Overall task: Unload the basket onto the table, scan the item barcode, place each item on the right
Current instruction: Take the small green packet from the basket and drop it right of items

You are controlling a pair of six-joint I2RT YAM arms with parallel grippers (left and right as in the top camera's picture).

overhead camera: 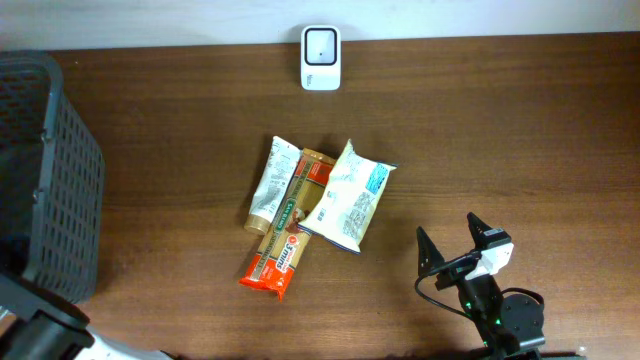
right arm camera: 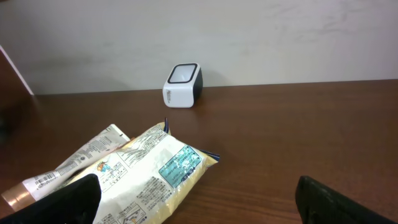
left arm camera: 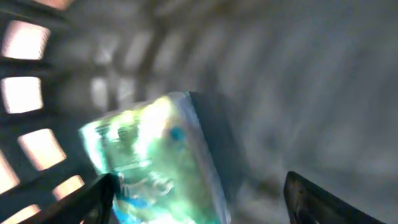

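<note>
The white barcode scanner [overhead camera: 321, 58] stands at the table's far edge, also seen in the right wrist view as a scanner [right arm camera: 183, 85]. Three items lie mid-table: a white tube [overhead camera: 273, 185], an orange-red bar [overhead camera: 283, 245] and a white pouch [overhead camera: 350, 195]. My right gripper [overhead camera: 447, 228] hovers open to their right, and its wrist view shows the pouch [right arm camera: 146, 177] just ahead of the gripper [right arm camera: 196, 183]. The left wrist view is blurred. In it a glossy green-blue packet [left arm camera: 155, 168] lies inside the basket, close to the left finger of my open left gripper [left arm camera: 199, 180].
A dark mesh basket [overhead camera: 50, 170] stands at the table's left edge, and its wall [left arm camera: 25, 93] fills the left of the left wrist view. My left wrist is at the bottom left. A pale wall rises behind the scanner.
</note>
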